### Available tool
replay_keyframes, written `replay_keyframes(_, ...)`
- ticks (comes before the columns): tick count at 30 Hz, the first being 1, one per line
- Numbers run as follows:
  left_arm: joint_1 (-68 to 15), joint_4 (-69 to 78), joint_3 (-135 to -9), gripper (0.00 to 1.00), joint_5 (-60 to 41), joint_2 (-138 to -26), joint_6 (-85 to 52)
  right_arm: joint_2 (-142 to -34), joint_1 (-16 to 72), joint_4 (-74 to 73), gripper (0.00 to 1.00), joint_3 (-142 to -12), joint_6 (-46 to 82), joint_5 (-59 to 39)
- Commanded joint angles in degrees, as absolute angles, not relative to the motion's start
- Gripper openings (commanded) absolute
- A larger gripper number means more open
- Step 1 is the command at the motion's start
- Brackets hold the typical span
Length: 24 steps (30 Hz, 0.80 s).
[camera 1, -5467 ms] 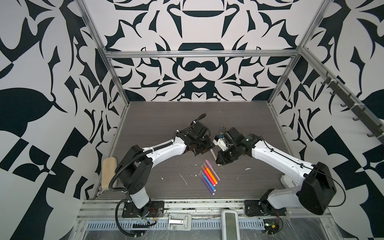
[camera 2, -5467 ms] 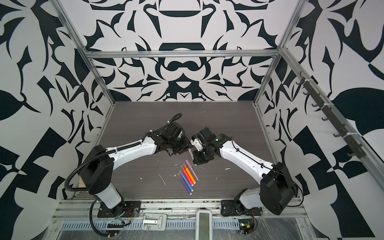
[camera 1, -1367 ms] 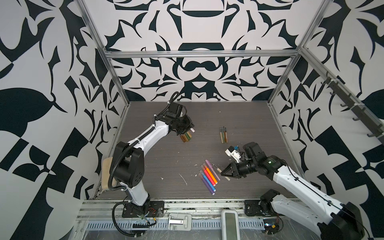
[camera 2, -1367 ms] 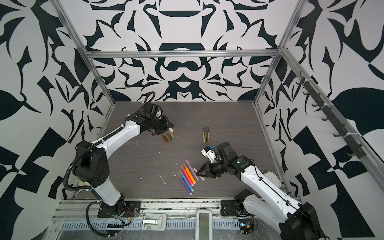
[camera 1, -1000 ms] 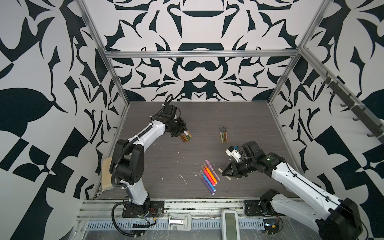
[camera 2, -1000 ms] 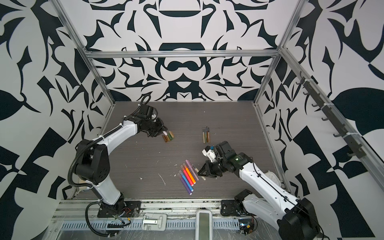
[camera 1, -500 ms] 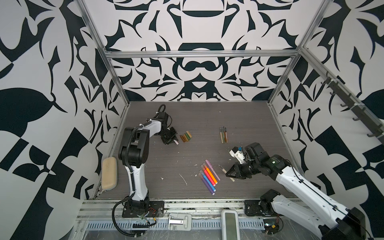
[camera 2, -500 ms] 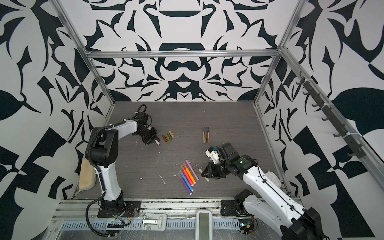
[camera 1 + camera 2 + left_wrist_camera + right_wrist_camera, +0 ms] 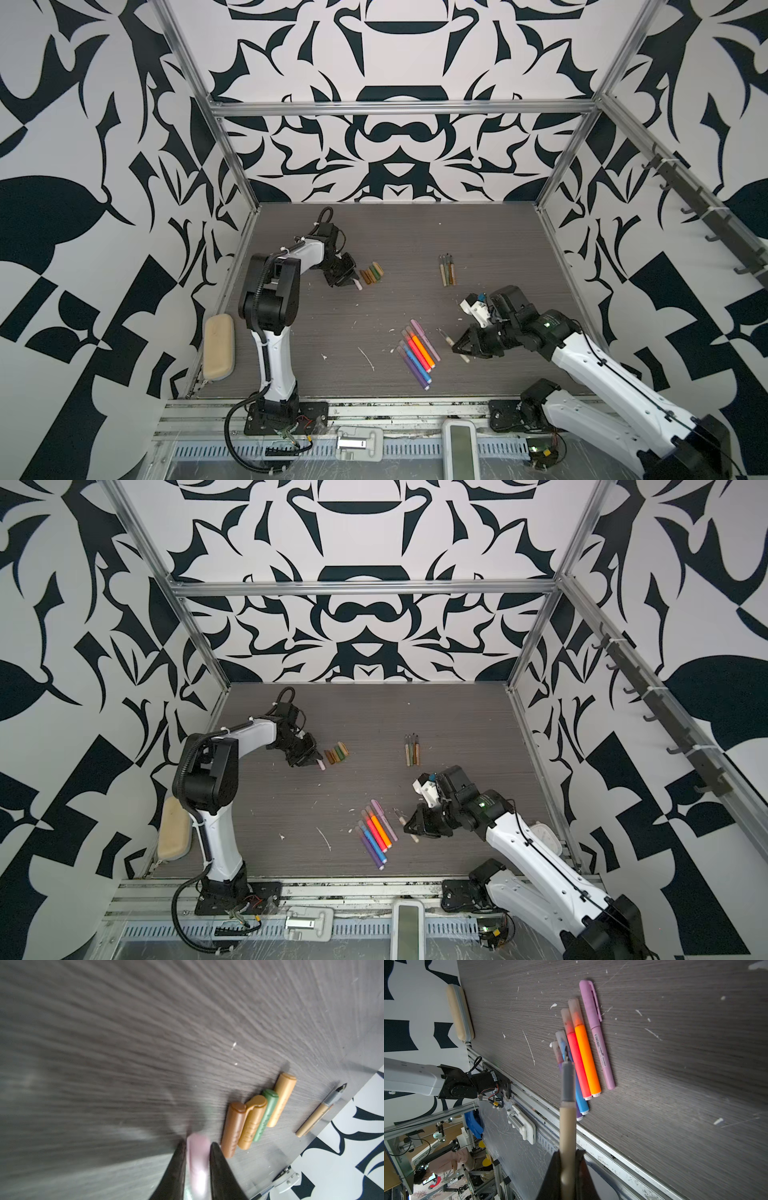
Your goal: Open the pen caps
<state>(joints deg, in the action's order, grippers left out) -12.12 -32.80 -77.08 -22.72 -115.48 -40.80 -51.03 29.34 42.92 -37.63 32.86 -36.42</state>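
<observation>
Several loose pen caps (image 9: 372, 272) in brown, tan and green lie in a tight row at the back left, seen in both top views (image 9: 337, 752) and in the left wrist view (image 9: 255, 1115). My left gripper (image 9: 349, 280) (image 9: 198, 1146) sits low just left of that row, with a pale pink cap (image 9: 197, 1167) between its fingers, blurred. My right gripper (image 9: 463, 349) (image 9: 568, 1152) is shut on a tan pen body (image 9: 568, 1122) with a grey neck and bare dark tip, above several capped coloured pens (image 9: 417, 351) (image 9: 581, 1049).
Three uncapped tan pen bodies (image 9: 446, 270) (image 9: 318, 1113) lie side by side at the back centre. A beige pencil case (image 9: 219, 352) (image 9: 459, 1013) rests against the left wall. White flecks dot the dark tabletop, and a metal rail (image 9: 591, 1136) runs along its front edge.
The left arm has folded upright and its gripper has come down just left of the cap row with the pink cap. The right gripper has moved a little toward the front with the pen body.
</observation>
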Motion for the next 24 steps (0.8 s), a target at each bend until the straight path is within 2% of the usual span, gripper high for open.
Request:
replay_keyframes(1, -11.95, -35.08, -78.22, 0.25, -22.57, -117.2, -40.56, -50.59, 29.32, 41.92, 0.0, -37.61, 33.22, -35.86)
replay_keyframes(24, -12.13, -32.33, -75.64, 0.22, -24.57, -116.68, -42.92, -48.04, 29.35, 42.01, 0.0, -36.61, 35.07, -35.24)
